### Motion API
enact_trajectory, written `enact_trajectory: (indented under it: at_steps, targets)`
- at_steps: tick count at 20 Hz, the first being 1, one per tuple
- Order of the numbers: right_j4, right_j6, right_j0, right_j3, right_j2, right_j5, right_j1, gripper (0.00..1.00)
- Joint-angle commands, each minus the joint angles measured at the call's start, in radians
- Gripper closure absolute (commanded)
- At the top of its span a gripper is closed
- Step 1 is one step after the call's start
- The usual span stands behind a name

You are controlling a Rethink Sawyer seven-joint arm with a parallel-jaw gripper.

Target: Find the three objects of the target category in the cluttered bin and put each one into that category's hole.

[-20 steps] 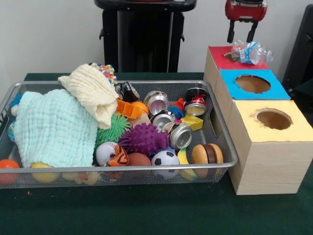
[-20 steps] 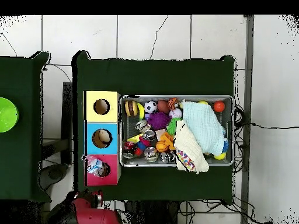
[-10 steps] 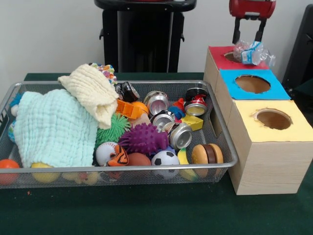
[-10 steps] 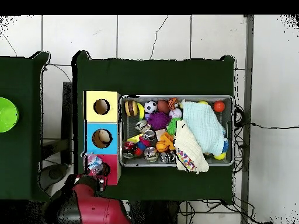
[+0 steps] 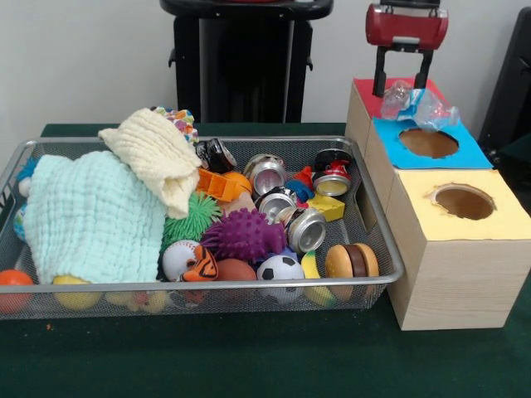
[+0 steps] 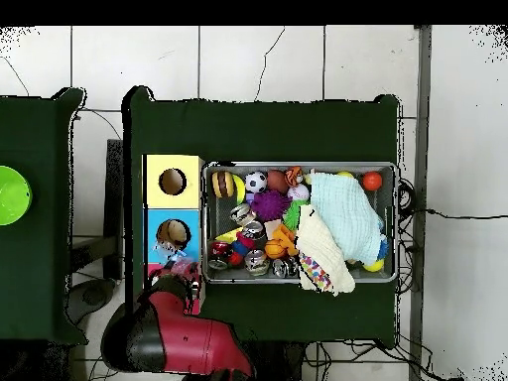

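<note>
- Your red and black hand [image 5: 402,76] hangs over the red-topped box [image 5: 365,88], prongs spread, gripping nothing.
- The crumpled clear plastic bottle [image 5: 415,104] lies across that box's hole, straddling the blue box's [image 5: 465,153] far edge; it probably caught on the rim.

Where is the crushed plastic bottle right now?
In the front view, the plastic bottle lies on the red box top, far right, just below the tool.
</note>
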Motion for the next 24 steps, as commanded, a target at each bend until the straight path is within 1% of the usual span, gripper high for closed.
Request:
enact_trajectory:
  at_steps: [1, 6, 10, 13, 15, 19, 20, 21, 24]
  targets:
    - [-0.059, 0.158, -0.058, -0.058, 0.092, -0.079, 0.095, 0.00]
    - [-0.052, 0.154, -0.085, -0.072, 0.120, -0.053, 0.091, 0.00]
    - [-0.048, 0.164, -0.110, -0.058, 0.148, -0.044, 0.080, 0.00]
    - [-0.054, 0.173, -0.127, -0.044, 0.171, -0.058, 0.082, 0.00]
    - [-0.053, 0.174, -0.131, -0.042, 0.176, -0.061, 0.085, 0.00]
    - [-0.049, 0.163, -0.138, -0.036, 0.181, -0.030, 0.078, 0.00]
    - [-0.041, 0.174, -0.139, -0.009, 0.189, -0.009, 0.068, 0.00]
    - [-0.030, 0.182, -0.147, 0.016, 0.204, 0.029, 0.041, 0.00]
    - [0.003, 0.166, -0.164, 0.063, 0.228, 0.240, -0.102, 0.00]
